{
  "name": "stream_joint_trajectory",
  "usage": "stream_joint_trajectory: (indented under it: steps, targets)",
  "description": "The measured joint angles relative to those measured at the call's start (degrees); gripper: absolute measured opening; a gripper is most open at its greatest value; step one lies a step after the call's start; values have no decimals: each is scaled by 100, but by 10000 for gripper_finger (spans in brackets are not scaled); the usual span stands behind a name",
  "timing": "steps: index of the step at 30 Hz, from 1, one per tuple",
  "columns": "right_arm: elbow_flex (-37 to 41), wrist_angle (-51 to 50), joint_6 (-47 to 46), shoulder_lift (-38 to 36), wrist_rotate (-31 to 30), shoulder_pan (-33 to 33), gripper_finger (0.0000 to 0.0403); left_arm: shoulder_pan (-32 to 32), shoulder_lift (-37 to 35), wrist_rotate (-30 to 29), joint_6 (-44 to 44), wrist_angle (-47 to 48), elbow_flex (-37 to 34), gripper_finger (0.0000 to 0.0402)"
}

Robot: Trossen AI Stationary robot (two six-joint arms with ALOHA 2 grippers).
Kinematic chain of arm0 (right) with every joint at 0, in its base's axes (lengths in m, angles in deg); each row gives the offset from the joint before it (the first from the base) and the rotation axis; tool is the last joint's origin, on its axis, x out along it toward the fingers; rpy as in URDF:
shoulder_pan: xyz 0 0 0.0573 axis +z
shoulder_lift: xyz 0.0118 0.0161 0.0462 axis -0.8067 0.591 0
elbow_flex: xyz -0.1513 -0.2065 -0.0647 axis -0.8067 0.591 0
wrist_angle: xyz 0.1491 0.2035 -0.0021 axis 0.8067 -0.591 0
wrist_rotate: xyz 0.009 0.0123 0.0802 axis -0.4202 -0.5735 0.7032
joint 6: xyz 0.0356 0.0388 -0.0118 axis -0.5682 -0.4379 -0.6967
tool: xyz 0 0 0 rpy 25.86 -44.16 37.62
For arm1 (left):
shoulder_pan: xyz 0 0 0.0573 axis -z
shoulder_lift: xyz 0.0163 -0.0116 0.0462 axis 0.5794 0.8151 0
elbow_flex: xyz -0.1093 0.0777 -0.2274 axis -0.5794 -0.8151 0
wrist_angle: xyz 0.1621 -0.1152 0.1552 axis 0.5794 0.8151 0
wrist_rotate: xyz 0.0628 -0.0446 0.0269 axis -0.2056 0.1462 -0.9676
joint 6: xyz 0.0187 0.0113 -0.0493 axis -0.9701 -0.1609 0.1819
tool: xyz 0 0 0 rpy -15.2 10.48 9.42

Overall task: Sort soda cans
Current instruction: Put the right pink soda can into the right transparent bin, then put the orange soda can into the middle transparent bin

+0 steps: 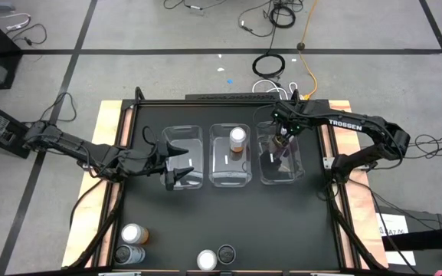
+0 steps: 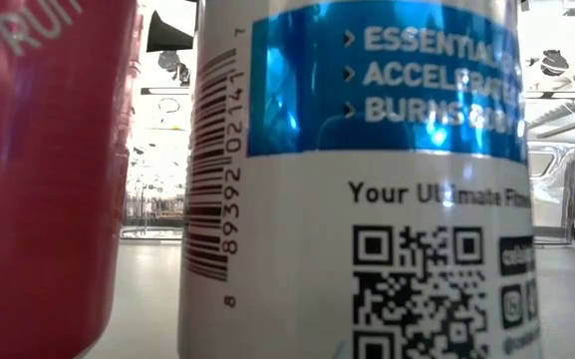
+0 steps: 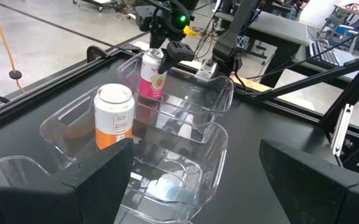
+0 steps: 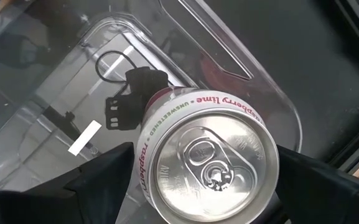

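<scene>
Pink can (image 4: pixel 207 158) stands in the right bin (image 1: pixel 296 170), our right jaws spread wide around it without gripping, our left jaws open, empty

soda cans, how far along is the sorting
Done: an orange can stands in the middle bin. In hand: the right gripper is open around a pink can standing in the right bin. Left: four cans wait at the table's near edge, and the left bin, under the open left gripper, holds none.
</scene>
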Motion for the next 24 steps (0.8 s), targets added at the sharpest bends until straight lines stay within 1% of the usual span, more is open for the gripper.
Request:
stream_joint_trajectory:
  steps: [5,10,13,20,24]
  targets:
    - [0,1,5,0,8,0,367,0,1,0,1,1,-1,354]
    - [-1,-5,85,0,5,1,393,0,0,0,2,2,-2,354]
    - [-156,-138,87,0,5,2,398,0,2,0,2,2,0,354]
    - [-1175,-798,75,0,1,0,394,0,0,0,0,2,0,354]
    - [-1854,-1340,-357,0,-1,4,394,0,0,0,2,2,0,354]
